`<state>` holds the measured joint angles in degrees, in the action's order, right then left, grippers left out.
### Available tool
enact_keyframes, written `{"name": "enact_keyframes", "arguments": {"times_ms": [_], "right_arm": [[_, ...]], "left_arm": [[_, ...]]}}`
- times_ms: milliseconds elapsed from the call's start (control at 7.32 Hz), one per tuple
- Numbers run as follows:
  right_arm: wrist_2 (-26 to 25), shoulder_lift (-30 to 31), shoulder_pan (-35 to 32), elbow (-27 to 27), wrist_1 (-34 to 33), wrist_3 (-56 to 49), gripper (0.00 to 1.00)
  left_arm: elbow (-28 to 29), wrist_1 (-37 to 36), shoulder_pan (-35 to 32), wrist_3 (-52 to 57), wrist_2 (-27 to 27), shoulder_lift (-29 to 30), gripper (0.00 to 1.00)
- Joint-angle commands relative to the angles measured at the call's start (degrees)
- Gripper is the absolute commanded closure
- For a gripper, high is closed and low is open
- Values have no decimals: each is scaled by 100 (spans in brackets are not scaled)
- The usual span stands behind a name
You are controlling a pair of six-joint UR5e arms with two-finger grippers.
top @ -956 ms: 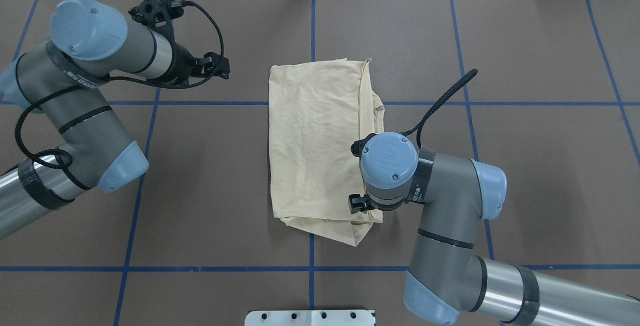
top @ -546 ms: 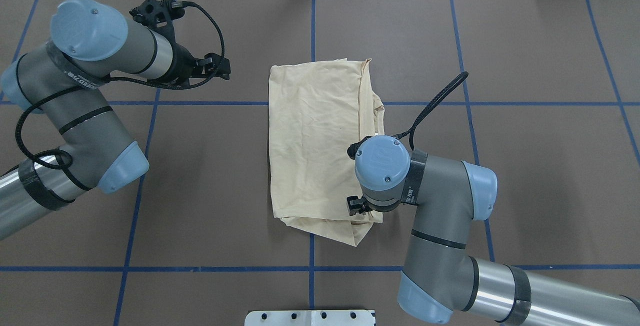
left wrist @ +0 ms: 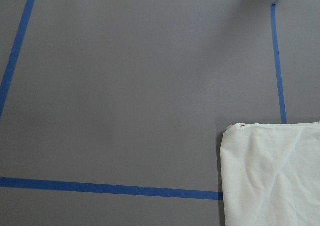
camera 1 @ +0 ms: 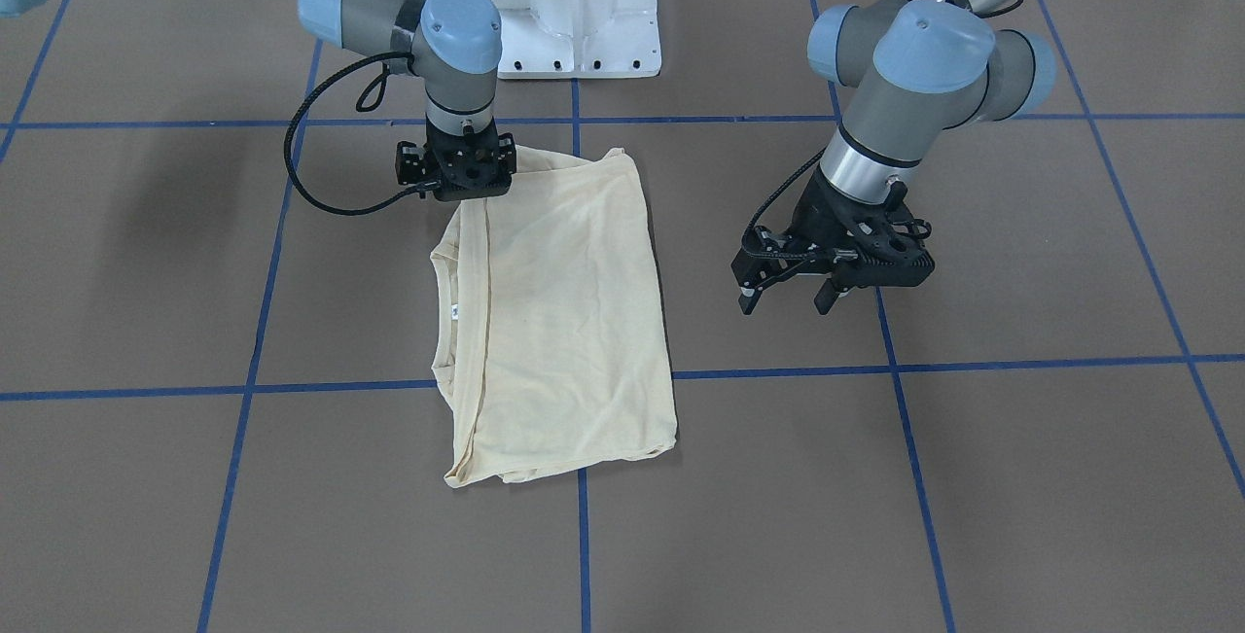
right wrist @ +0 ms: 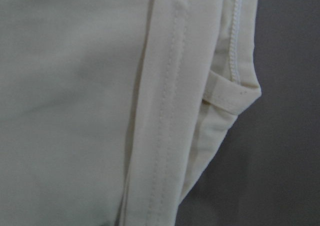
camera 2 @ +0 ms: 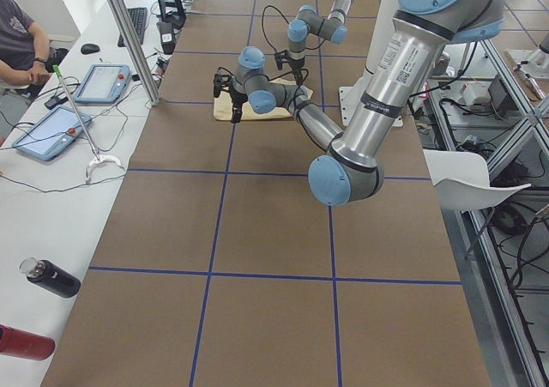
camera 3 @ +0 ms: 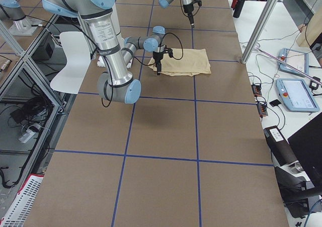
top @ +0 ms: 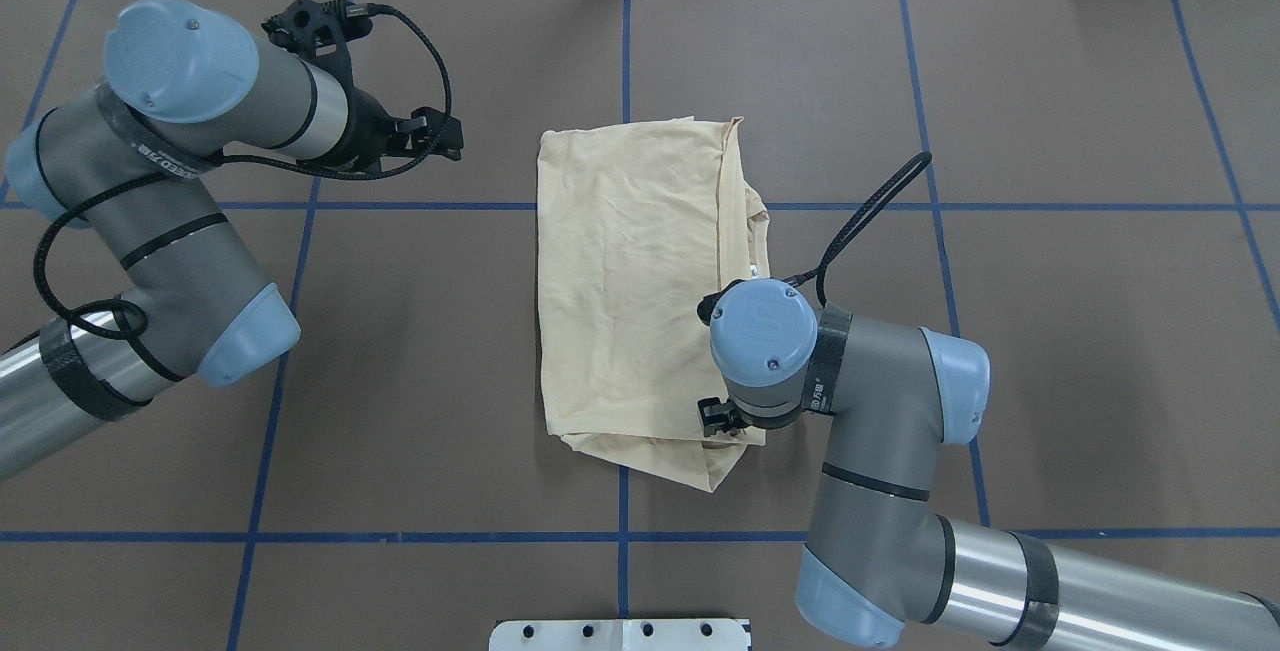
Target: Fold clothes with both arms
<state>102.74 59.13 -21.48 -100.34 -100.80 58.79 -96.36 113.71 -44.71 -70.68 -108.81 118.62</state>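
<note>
Checking in: where does the T-shirt [top: 630,271] lie?

— Flat in the middle of the bench [top: 400,381], folded into a tall rectangle. Its neck opening is on my right side, with the small white label [camera 1: 455,310] showing just inside the collar.

And your right end effector [camera 1: 455,181]?

— It points straight down on the shirt's corner nearest my base, on my right-hand side. My own wrist hides the fingers from above, and my wrist camera shows only seams and a hem edge very close up. The fingers are apart, not pinching fabric.

And the left one?

— My left end effector [camera 1: 784,302] hangs above bare bench, well apart from the shirt and off its left edge. Its two fingers are spread apart with nothing between them. From that wrist camera I see one corner of the folded shirt at the lower right, lying over a blue tape line [left wrist: 110,188].
</note>
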Motion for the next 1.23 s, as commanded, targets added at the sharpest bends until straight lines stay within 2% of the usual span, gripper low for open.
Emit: {"name": "enact_keyframes", "arguments": {"times_ms": [0,1093], "right_arm": [[0,19,-49,-3,-10,-43,0],[27,222,-295,-117,-10,-149,0]], "left_arm": [[3,2,7,-15,0,21,0],[-23,-7,15,-77,0,82,0]]}}
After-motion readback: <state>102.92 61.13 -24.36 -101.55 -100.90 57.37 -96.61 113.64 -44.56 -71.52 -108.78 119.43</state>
